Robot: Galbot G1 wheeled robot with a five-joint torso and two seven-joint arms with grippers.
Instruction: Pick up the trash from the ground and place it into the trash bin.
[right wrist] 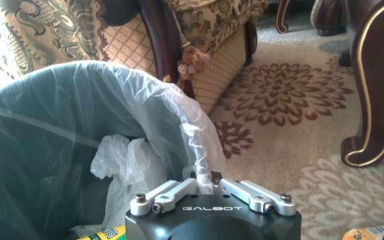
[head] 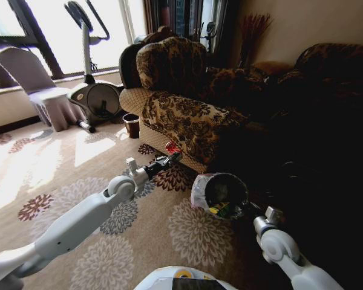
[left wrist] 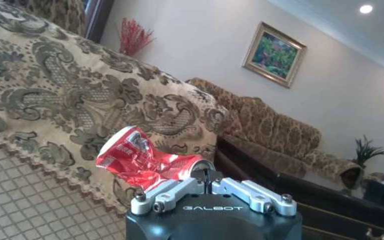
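A crushed red can (left wrist: 142, 157), a piece of the trash, is held in my left gripper (left wrist: 205, 176), whose fingers are shut on it. In the head view that gripper (head: 173, 154) hangs above the carpet with the red can (head: 172, 147) in front of the patterned sofa, left of the trash bin (head: 201, 192). The trash bin is a dark round bucket with a translucent liner (right wrist: 178, 115). My right gripper (right wrist: 205, 179) is at its rim, shut on the liner's edge. Green and yellow wrappers (head: 221, 209) lie inside the bin.
The floral sofa (head: 187, 115) stands right behind the bin. A shiny brown pot (head: 131, 125), an exercise bike (head: 94, 93) and a covered chair (head: 42, 84) stand farther back. A dark carved furniture leg (right wrist: 372, 100) is near the bin. A yellow-blue packet (right wrist: 373, 232) lies on the carpet.
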